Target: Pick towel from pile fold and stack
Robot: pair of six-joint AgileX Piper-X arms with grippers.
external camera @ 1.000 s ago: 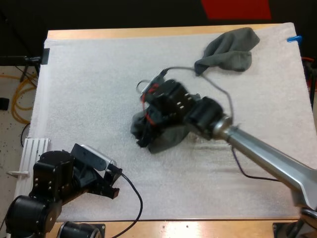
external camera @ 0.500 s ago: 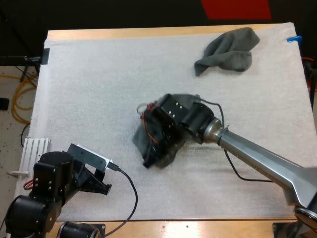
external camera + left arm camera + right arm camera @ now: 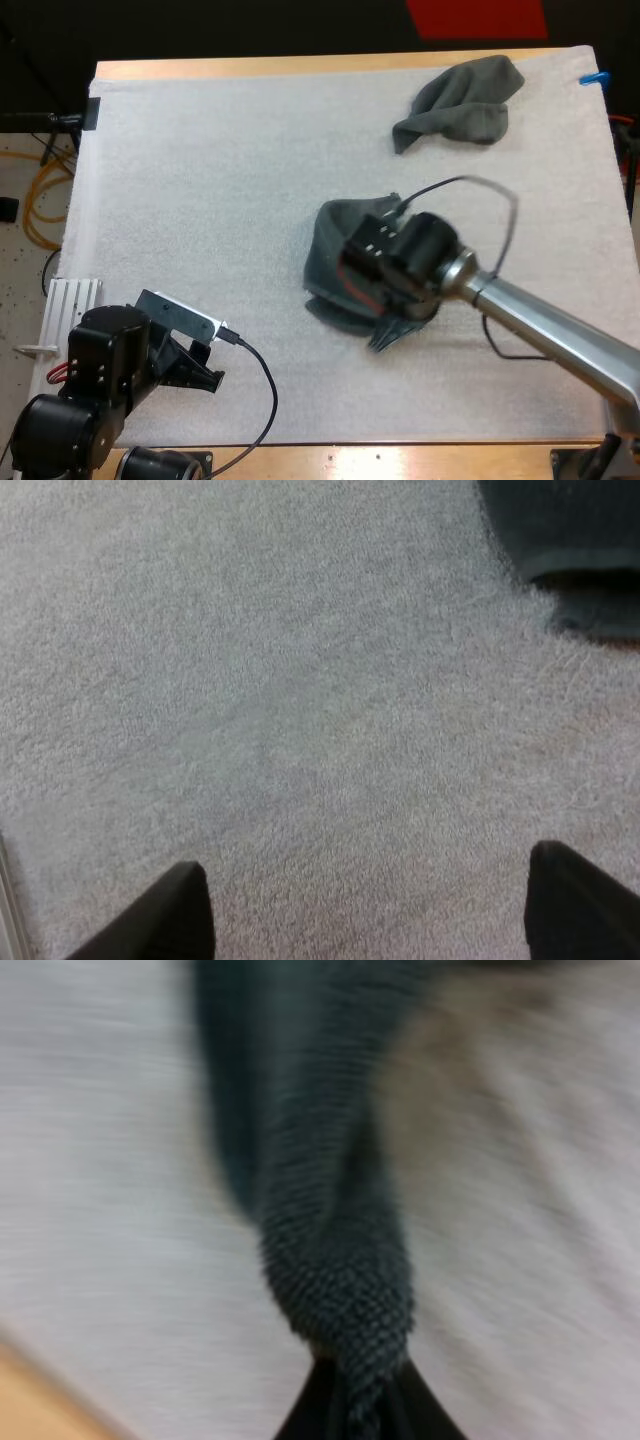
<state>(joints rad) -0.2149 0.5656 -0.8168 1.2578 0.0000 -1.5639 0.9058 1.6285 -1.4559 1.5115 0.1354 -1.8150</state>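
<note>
Left gripper [image 3: 366,885] hangs over the bare white mat [image 3: 200,170], fingers wide apart, touching nothing; at its 2 o'clock, right gripper [image 3: 352,1405] is clamped on a bunched fold of the dark grey-green towel [image 3: 328,262]; a crumpled towel [image 3: 465,100] lies at the mat's 1 o'clock.

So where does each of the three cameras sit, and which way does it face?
High view: behind the arms, facing forward and down over the white mat; both arms show, left gripper at the near left, right gripper at the middle towel, far towel beyond.
Left wrist view: on my left arm, facing down at bare mat; its fingers stand apart.
Right wrist view: on my right arm, looking along its fingers, shut on the middle towel.
Shared: high and right wrist views both show the middle towel.
</note>
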